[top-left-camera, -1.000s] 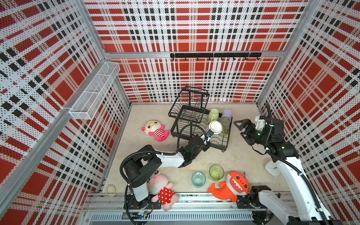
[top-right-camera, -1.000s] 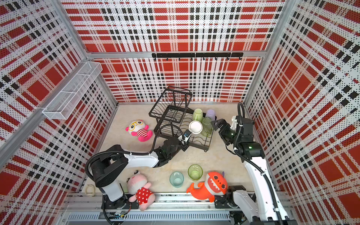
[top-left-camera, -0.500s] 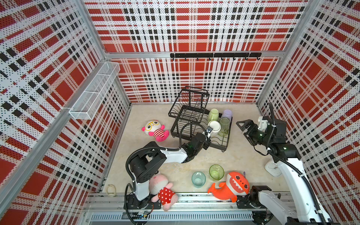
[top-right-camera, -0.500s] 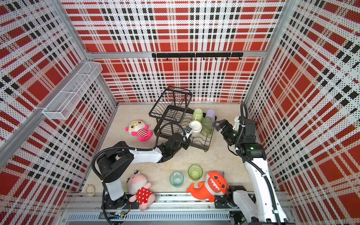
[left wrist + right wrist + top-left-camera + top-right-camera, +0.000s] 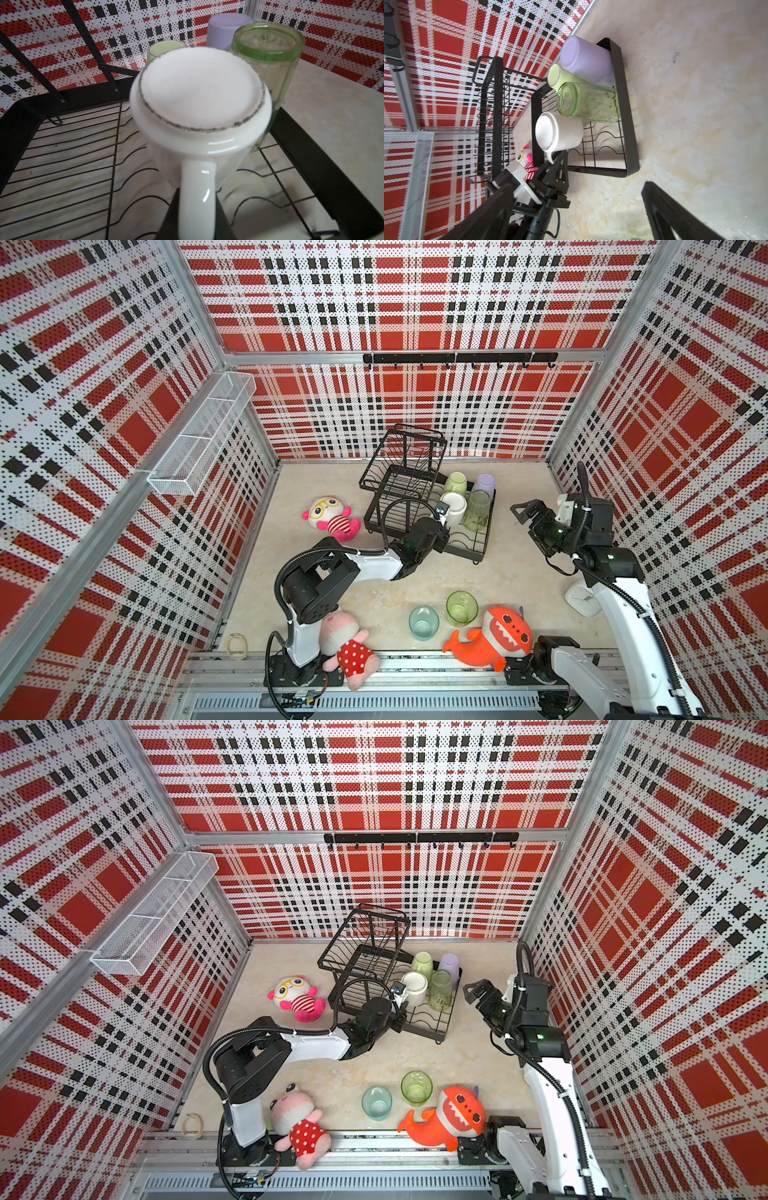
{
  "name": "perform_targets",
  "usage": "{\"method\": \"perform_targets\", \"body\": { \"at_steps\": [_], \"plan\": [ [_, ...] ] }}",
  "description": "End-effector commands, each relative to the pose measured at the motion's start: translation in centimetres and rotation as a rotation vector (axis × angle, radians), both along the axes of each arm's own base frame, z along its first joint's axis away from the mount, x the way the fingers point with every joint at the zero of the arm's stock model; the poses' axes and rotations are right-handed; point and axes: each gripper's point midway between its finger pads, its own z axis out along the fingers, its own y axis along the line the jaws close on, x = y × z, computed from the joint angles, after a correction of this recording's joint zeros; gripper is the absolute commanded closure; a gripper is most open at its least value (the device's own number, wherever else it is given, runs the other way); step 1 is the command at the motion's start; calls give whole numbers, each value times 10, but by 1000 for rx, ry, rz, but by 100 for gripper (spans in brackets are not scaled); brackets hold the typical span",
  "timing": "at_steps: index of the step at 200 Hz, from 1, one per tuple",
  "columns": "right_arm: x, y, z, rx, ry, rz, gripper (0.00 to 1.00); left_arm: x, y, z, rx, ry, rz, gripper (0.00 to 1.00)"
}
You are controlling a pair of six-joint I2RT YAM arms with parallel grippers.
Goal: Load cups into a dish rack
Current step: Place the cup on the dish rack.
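The black wire dish rack (image 5: 465, 552) stands at the back middle of the floor. In its base a pale green mug (image 5: 456, 482), a lilac tumbler (image 5: 484, 483) and a tall clear green glass (image 5: 478, 512) stand upside down. My left gripper (image 5: 197, 218) is shut on the handle of the white mug (image 5: 199, 91), held bottom up beside the tall glass (image 5: 268, 47), its rim at the wire floor. A short green glass (image 5: 461, 608) and a teal glass (image 5: 423, 621) stand upright near the front. My right gripper (image 5: 524, 510) hangs open and empty, right of the rack (image 5: 629, 124).
A pink plush with glasses (image 5: 332, 518) lies left of the rack. A plush in a red dotted dress (image 5: 347, 641) and an orange shark plush (image 5: 494, 639) lie at the front rail. A white clock (image 5: 582, 599) sits by the right arm. White mesh shelf (image 5: 203, 435) and hook rail (image 5: 457, 358) on the walls.
My left arm has eased the white mug slightly back and down into the rack's base. The right gripper has drifted a little away from the rack.
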Motion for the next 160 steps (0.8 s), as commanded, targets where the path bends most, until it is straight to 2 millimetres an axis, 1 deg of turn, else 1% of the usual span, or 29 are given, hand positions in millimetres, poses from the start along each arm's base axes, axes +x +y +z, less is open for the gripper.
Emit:
{"method": "perform_targets", "body": {
  "at_steps": [1,49,83,142,160],
  "plan": [
    [-4,-16,2,-78,7,-53,0,13,-14,33,-106,-58,11,100],
    [-7,-25,12,-145,-25,-70,0,25,-11,24,-133,-26,41,100],
    [-5,-25,14,-150,-29,-64,0,29,-14,18,-122,-23,44,100],
    [-3,-26,18,-163,-38,-62,0,46,-12,1,-107,-12,77,100],
    [-3,-26,18,-167,-36,-62,0,46,-14,1,-88,-27,72,100]
  ]
}}
